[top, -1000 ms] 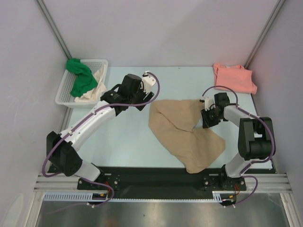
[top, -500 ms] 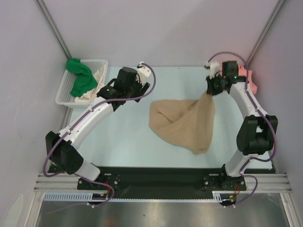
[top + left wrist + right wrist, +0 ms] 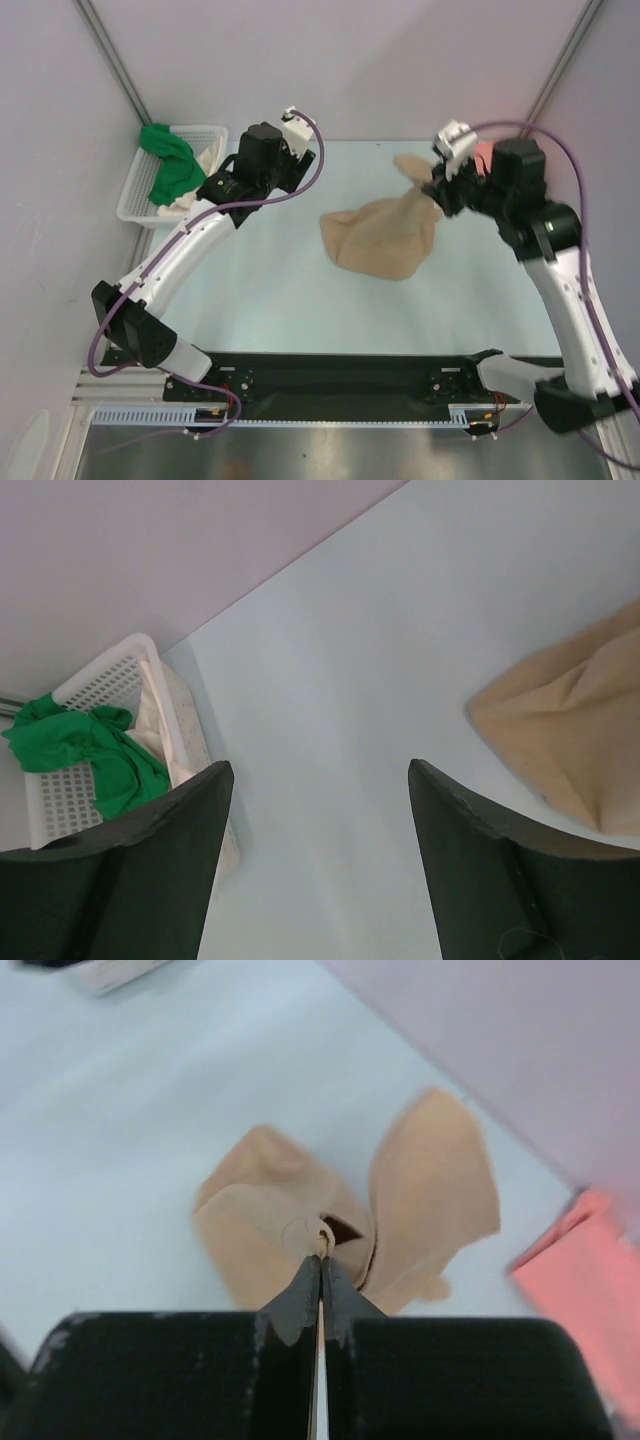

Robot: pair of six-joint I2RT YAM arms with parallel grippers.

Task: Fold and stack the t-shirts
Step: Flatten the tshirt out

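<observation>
T-shirts sit at the far left: the green t-shirt (image 3: 166, 166) and cream t-shirt (image 3: 206, 160) lie bunched in the white basket (image 3: 134, 206). Beside it the left gripper (image 3: 315, 769) hangs over the table (image 3: 260, 270), jaws spread wide and empty. At centre the tan t-shirt (image 3: 385, 236) lies crumpled, its right end lifted by the right gripper (image 3: 321, 1258), pinched closed on a fold. The salmon pink t-shirt (image 3: 585, 1270) lies at the far right.
</observation>
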